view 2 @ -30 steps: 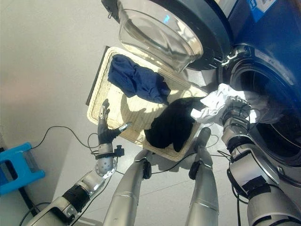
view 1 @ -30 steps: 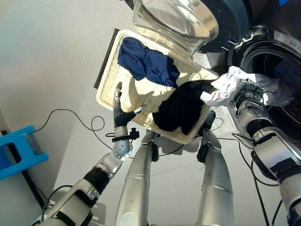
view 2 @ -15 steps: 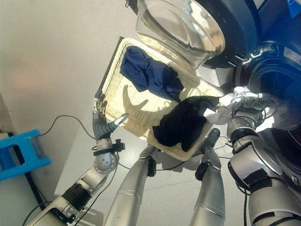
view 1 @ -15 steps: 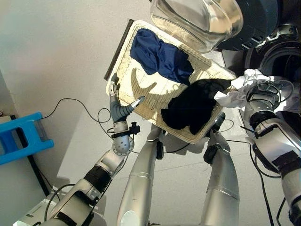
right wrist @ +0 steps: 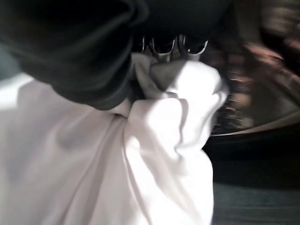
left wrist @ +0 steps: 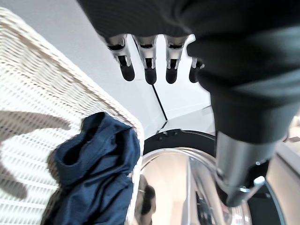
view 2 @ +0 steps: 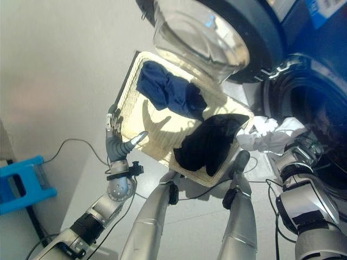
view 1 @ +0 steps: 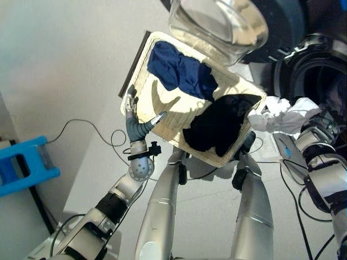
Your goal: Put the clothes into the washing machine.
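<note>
Where the right hand (right wrist: 171, 47) curls its fingers into it, a white garment (view 1: 284, 115) hangs bunched at the right of the frame, just in front of the dark drum opening of the washing machine (view 1: 320, 76); in the right wrist view the cloth fills the space below the fingers, with the drum's rim behind. Left of the garment, at centre frame, a pale woven laundry basket (view 1: 142, 65) lies on the grey floor (view 1: 59, 65), holding a black garment (view 1: 217, 124) at its lower right end and a navy blue garment (view 1: 181, 70) at its upper end, the two meeting at their near ends. Above the basket, at the top of the frame, the machine's round glass door (view 1: 217, 24) stands swung open. At the basket's lower left edge the left hand (view 1: 135, 124) is held up with fingers straight and spread, thumb out toward the rim, holding nothing. A blue plastic step stool (view 1: 21, 165) sits at the far left edge
</note>
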Available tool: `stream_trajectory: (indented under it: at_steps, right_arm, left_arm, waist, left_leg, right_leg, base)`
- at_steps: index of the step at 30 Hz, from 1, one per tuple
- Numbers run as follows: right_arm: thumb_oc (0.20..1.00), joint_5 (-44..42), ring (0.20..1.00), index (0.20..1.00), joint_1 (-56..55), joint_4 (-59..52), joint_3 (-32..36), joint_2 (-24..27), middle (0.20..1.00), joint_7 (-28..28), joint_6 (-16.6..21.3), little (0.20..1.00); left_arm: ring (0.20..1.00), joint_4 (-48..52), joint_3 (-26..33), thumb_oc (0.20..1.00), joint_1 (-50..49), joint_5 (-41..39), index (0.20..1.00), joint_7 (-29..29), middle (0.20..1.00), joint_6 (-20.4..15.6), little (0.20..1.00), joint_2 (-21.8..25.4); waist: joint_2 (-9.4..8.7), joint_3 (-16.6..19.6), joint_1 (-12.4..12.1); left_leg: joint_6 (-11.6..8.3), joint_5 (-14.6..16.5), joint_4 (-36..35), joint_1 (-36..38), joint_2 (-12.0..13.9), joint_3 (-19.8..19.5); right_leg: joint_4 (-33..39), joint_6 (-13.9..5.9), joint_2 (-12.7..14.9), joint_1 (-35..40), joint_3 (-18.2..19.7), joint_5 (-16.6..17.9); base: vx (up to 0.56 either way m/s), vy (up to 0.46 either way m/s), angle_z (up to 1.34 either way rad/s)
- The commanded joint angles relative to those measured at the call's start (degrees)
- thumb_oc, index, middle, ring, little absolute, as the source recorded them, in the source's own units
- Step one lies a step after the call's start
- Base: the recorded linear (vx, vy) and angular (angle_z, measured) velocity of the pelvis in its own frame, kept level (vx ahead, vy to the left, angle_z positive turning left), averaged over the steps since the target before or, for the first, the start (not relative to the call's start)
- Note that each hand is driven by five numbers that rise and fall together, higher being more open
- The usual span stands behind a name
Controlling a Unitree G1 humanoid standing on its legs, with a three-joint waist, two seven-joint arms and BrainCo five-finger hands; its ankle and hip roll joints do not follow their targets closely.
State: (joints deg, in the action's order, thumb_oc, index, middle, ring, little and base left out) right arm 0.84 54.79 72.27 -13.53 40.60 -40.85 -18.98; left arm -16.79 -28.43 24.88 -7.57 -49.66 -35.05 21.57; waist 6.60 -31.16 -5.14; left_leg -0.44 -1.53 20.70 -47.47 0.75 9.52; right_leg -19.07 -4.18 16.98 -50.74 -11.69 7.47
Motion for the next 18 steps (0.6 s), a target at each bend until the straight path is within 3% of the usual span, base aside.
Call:
stream_trajectory:
  at_steps: [1, 5, 6, 11, 12, 14, 15, 16, 18]
  right_arm:
    - [0.200, -15.49, 0.200, 0.200, -4.16, -0.08, 2.41, 6.52, 0.200, -10.05, 6.92, 0.200]
    - [0.200, -23.94, 0.200, 0.200, -6.35, -1.95, 8.86, 5.75, 0.200, -12.53, 13.71, 0.200]
    - [0.200, -29.84, 0.200, 0.200, -6.85, -3.60, 11.36, 5.30, 0.200, -12.87, 17.58, 0.200]
    - [0.200, -30.86, 0.200, 0.200, -7.16, -4.08, 11.81, 5.09, 0.200, -13.05, 18.29, 0.200]
    - [0.200, -40.36, 0.200, 0.200, -7.24, -6.91, 14.64, 3.65, 0.200, -12.11, 24.84, 0.200]
    - [0.200, -40.36, 0.200, 0.200, -7.24, -6.91, 14.64, 3.65, 0.200, -12.11, 24.84, 0.200]
    - [0.200, -44.05, 0.200, 0.200, -6.44, -7.01, 15.56, 3.57, 0.200, -10.68, 27.54, 0.200]
    - [0.200, -60.64, 0.200, 0.200, -5.25, -9.86, 19.04, 2.48, 0.200, -6.38, 38.39, 0.200]
    - [0.200, -72.63, 0.200, 0.200, -4.58, -11.01, 21.22, 1.39, 0.200, -2.18, 45.46, 0.200]
  left_arm:
    - [1.000, 4.90, 1.65, 1.000, -2.95, 1.23, 1.000, -1.74, 1.000, -1.34, 1.000, -0.39]
    - [1.000, 4.72, 1.36, 1.000, -2.63, 0.81, 1.000, -2.52, 1.000, -0.67, 1.000, -0.19]
    - [1.000, 4.51, 1.33, 1.000, -2.35, 0.25, 1.000, -2.68, 1.000, -0.15, 1.000, -0.01]
    - [1.000, 4.45, 1.41, 1.000, -2.37, 0.11, 1.000, -2.61, 1.000, 0.01, 1.000, 0.04]
    - [1.000, 4.14, 1.65, 1.000, -2.26, -1.17, 1.000, -1.89, 1.000, 0.98, 1.000, 0.70]
    - [1.000, 4.14, 1.65, 1.000, -2.26, -1.17, 1.000, -1.89, 1.000, 0.98, 1.000, 0.70]
    - [1.000, 3.99, 1.52, 1.000, -1.97, -1.41, 1.000, -1.68, 1.000, 1.37, 1.000, 0.74]
    - [1.000, 3.19, 1.41, 1.000, -1.71, -2.07, 1.000, -1.00, 1.000, 2.22, 1.000, 0.82]
    - [1.000, 2.77, 1.10, 1.000, -1.39, -2.62, 1.000, -0.75, 1.000, 2.53, 1.000, 1.10]
  waist:
    - [4.02, 1.37, 2.10]
    - [3.69, 1.37, 2.81]
    - [3.51, 1.37, 3.12]
    - [3.41, 1.37, 3.18]
    - [2.84, 1.37, 3.31]
    - [2.84, 1.37, 3.31]
    - [2.77, 1.37, 3.22]
    - [2.30, 1.37, 3.30]
    - [2.14, 1.37, 3.22]
  left_leg:
    - [-2.42, 3.68, -1.54, 1.33, -1.07, 2.81]
    - [-2.05, 4.36, -1.78, 3.21, -0.77, 3.49]
    - [-1.88, 4.76, -1.48, 3.83, -0.73, 3.68]
    - [-1.84, 4.85, -1.41, 4.01, -0.72, 3.69]
    - [-1.65, 5.31, -1.25, 5.24, -0.70, 3.64]
    - [-1.65, 5.31, -1.25, 5.24, -0.70, 3.64]
    - [-1.62, 5.49, -1.01, 5.50, -0.66, 3.59]
    - [-1.54, 5.95, -0.57, 6.54, -0.58, 3.49]
    - [-1.53, 6.24, -0.23, 6.85, -0.63, 3.30]
  right_leg:
    - [-4.70, -4.04, -2.42, -1.40, -4.71, -3.44]
    - [-4.65, -3.90, -2.82, 0.14, -4.52, -3.95]
    - [-4.88, -3.75, -2.90, 0.83, -4.47, -4.31]
    - [-4.94, -3.72, -2.96, 1.01, -4.44, -4.38]
    - [-4.77, -3.44, -3.22, 2.54, -4.53, -4.81]
    - [-4.77, -3.44, -3.22, 2.54, -4.53, -4.81]
    - [-4.99, -3.34, -3.18, 2.92, -4.65, -5.04]
    - [-5.59, -3.03, -3.38, 4.22, -4.68, -5.85]
    - [-5.98, -2.94, -3.41, 4.66, -4.63, -6.23]
  base:
    - [0.02, 0.043, -0.07]
    - [0.02, 0.048, -0.13]
    - [0.02, 0.037, -0.10]
    - [0.02, 0.006, -0.07]
    - [0.04, 0.003, -0.03]
    - [0.03, 0.003, -0.03]
    - [0.07, 0.007, -0.06]
    - [0.09, 0.001, -0.08]
    - [0.07, -0.012, -0.06]
